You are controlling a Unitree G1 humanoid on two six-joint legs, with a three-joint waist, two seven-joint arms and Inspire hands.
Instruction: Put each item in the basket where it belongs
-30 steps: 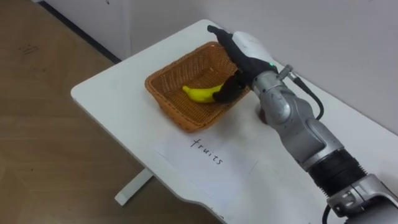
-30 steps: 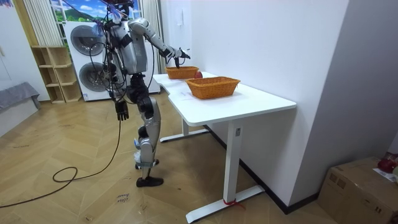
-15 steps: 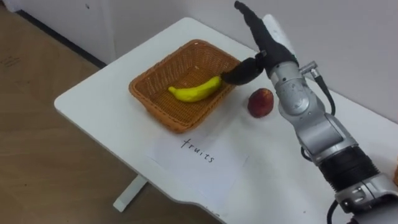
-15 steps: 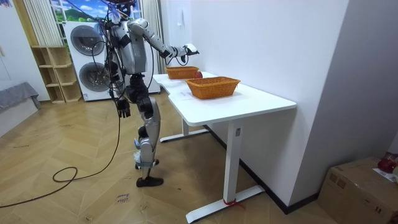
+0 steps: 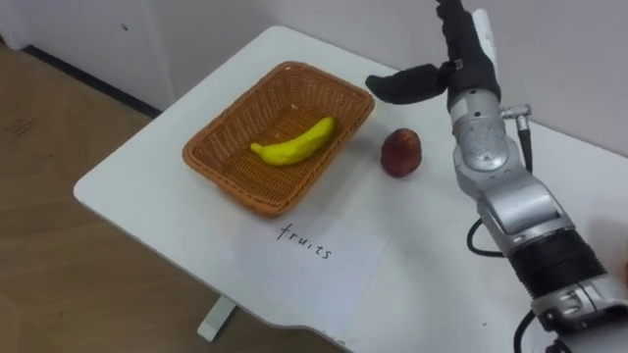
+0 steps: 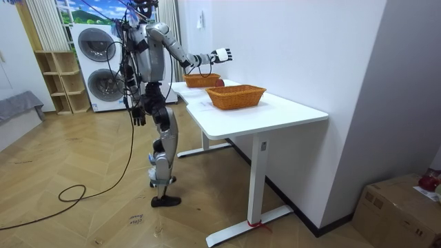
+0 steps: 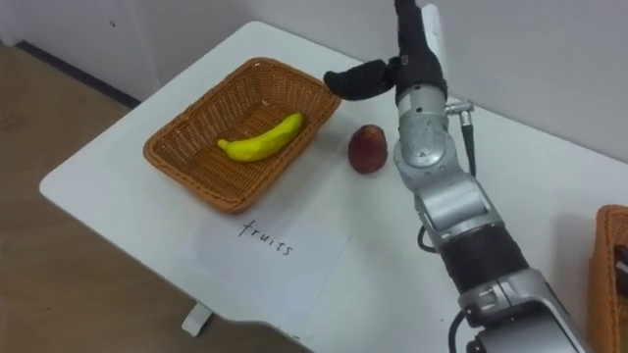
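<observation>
Right hand [image 5: 471, 59] is up over the counter [image 5: 137, 176], approx 1 o'clock from the apple [image 5: 400, 153] and well above it. Fingers are straight and point up, thumb sticks out toward 9 o'clock, nothing in it. The arm comes in from 5 o'clock of the eye views.

Banana [image 5: 294, 143] lies inside the basket [image 5: 211, 176], flat on its floor, one end toward 1 o'clock, the other toward 8; no hand on it. The apple sits on the counter at 3 o'clock of the basket, just beside its rim, w/ a narrow gap btwn them. A paper [image 5: 314, 255] w/ a handwritten word lies flat at 6 o'clock of the basket, close to the counter's near edge.

A 2nd basket [image 7: 610, 284] shows at the 4 o'clock edge of the right eye view, well apart from the first. There is sth dark in it, can't tell what.

Room view: the robot stands upright at the counter's end on the room view's left, washers [image 6: 96, 48] behind it. The right arm is stretched fwd w/ the hand raised above the far basket. Left hand [image 6: 138, 114] hangs by the hip, away from the counter; can't tell whether its fingers are curled or loose. Both baskets sit on the counter, one behind the other.
</observation>
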